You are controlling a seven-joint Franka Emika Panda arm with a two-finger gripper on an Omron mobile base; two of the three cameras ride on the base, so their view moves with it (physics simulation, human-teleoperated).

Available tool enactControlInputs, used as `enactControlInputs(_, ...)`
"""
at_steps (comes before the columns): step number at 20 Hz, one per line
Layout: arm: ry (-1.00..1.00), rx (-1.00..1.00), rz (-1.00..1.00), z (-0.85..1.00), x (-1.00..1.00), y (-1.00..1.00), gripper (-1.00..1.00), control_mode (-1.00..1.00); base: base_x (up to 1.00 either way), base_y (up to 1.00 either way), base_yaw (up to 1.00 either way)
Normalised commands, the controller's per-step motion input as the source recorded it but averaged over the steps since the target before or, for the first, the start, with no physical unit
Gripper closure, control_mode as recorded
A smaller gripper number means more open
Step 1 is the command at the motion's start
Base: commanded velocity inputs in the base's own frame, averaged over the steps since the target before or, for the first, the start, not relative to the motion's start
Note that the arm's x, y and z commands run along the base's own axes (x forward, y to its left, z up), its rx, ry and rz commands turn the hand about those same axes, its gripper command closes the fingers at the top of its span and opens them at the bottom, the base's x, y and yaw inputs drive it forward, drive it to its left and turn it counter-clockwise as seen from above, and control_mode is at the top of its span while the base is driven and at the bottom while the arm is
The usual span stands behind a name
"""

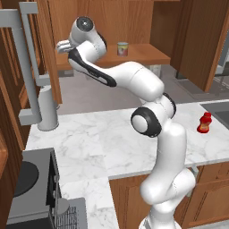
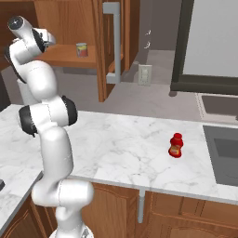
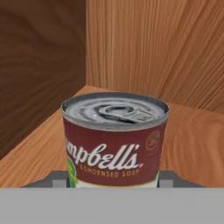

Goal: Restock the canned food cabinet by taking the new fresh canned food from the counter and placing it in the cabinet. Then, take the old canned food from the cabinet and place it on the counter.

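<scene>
The old canned food [image 3: 114,144], a can with a silver pull-tab top and a red label with a green-yellow strip low down, stands close before the hand on the cabinet's wooden shelf [image 3: 192,131]. My gripper [image 3: 113,179] is open, with this can just beyond its finger tips, not gripped. In the base views the hand [image 1: 63,44] reaches to the left end of the shelf [image 1: 147,54]. The new fresh canned food [image 1: 122,48] [image 2: 82,49], short with a silver lid, stands farther right on the same shelf. The marble counter [image 1: 103,138] lies below.
A small red bottle [image 1: 205,123] [image 2: 176,145] stands on the counter to the right. A grey metal door handle [image 1: 27,62] and a white canister [image 1: 47,109] are at the left. A sink [image 2: 223,148] is at the far right, a stove [image 1: 27,188] at the lower left.
</scene>
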Motion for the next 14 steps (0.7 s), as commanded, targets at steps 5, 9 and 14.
enactControlInputs(5,0.0,0.0,0.0,0.0,-0.06,0.0,1.0,-1.0,0.0,0.0,0.0)
enactControlInputs(9,-0.01,0.0,0.0,-0.05,-0.74,-0.03,1.0,-1.0,0.0,0.0,0.0)
enactControlInputs(14,-0.22,0.02,0.0,0.02,-1.0,-0.15,1.0,-1.0,0.0,0.0,0.0)
